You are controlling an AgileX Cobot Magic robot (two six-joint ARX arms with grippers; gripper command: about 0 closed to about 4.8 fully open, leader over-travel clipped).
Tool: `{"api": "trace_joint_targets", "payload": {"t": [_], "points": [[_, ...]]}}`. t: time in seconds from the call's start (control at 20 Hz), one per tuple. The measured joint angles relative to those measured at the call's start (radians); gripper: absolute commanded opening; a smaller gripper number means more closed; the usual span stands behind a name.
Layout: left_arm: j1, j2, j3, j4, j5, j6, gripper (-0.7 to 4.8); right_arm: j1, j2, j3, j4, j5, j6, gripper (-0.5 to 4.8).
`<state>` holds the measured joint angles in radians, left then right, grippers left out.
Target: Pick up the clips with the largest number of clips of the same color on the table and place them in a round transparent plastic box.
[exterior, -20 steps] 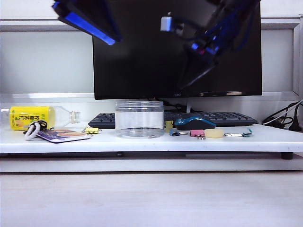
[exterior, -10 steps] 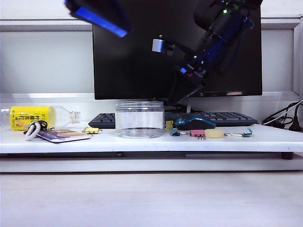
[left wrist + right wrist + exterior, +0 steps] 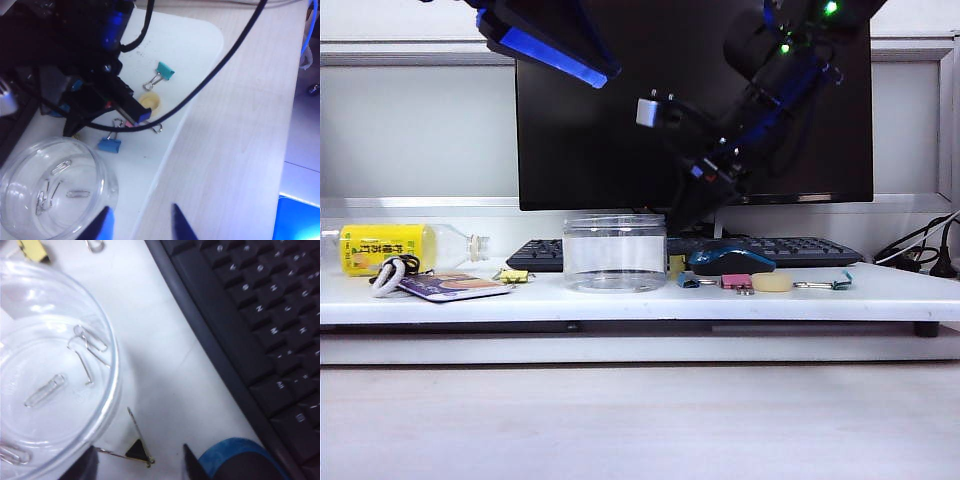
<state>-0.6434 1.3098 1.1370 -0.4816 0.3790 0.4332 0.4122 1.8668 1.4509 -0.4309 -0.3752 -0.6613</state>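
White shelf (image 3: 880, 295), wood desk below; left end effector (image 3: 140, 225) and right end effector (image 3: 137, 462) open, empty

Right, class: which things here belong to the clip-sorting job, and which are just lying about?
Job: pale-yellow binder clips, round clear jar, left gripper (open, high over jar), right gripper (open, beside jar).
Lying about: pink clip, blue clip, teal clip, mouse, keyboard, yellow-labelled bottle.

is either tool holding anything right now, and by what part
Nothing is held. The left tool hangs open above the box; the right tool is open over a clip beside the box, not gripping it.
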Motion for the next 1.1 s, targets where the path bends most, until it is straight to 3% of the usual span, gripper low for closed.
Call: {"api": "trace_joint_targets", "payload": {"t": [1.0,1.1], "points": [[0.000,0.001,0.000,0.021,-0.001,0.000,1.61,0.000,0.097,0.000,0.062,0.018,0.028,2.10],[0.000,0.001,0.000,0.021,-0.001,0.000,1.61,0.000,0.099,0.000,0.064,0.020,0.035,1.63]]}}
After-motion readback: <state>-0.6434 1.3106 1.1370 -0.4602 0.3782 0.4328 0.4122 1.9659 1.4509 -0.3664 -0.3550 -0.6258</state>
